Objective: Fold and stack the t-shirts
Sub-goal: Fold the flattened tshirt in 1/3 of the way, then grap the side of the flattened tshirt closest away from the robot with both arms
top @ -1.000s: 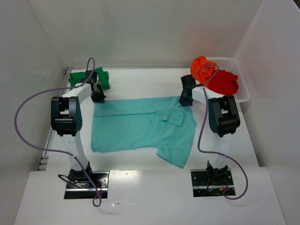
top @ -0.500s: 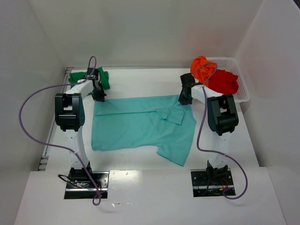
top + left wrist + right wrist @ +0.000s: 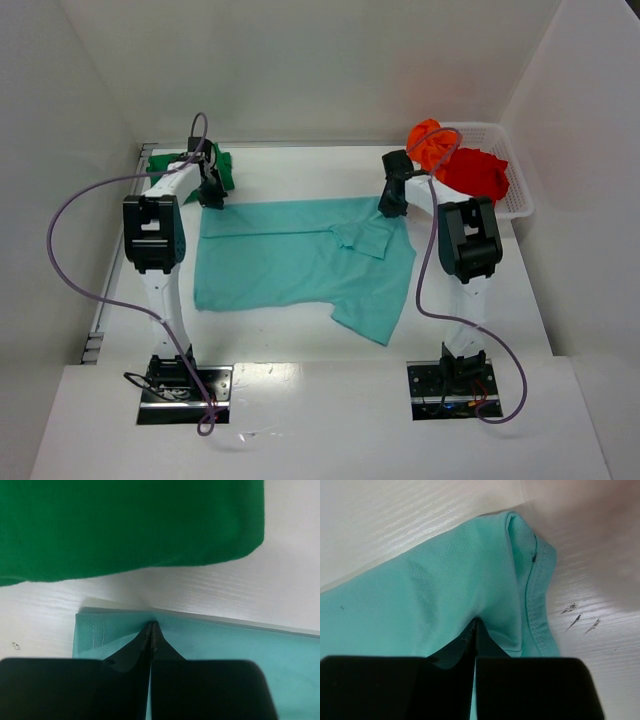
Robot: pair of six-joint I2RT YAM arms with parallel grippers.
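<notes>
Light teal t-shirt (image 3: 300, 265) is spread mostly flat at the middle of the table (image 3: 300, 345), with its far edge pinched at both corners. Left gripper (image 3: 211, 195) is clamped fully shut on the 11 o'clock corner; in the left wrist view its black fingers (image 3: 125, 655) are seen pressed together, with the teal cloth drawn into a small ridge at their tips. Right gripper (image 3: 390, 205) is likewise closed tight on the 1 o'clock corner; in the right wrist view the stitched hem is seen curling up just beside the tips. One sleeve is folded back onto the shirt near 1 o'clock, and a flap of cloth juts out toward 5 o'clock. Dark green t-shirt (image 3: 222, 168) is folded at the table's 11 o'clock, just beyond the left gripper and apart from the teal edge. Bright orange t-shirt (image 3: 430, 140) and red t-shirt (image 3: 475, 172) are heaped in the white mesh basket (image 3: 518, 195) at 2 o'clock, the orange one spilling over its left rim.
</notes>
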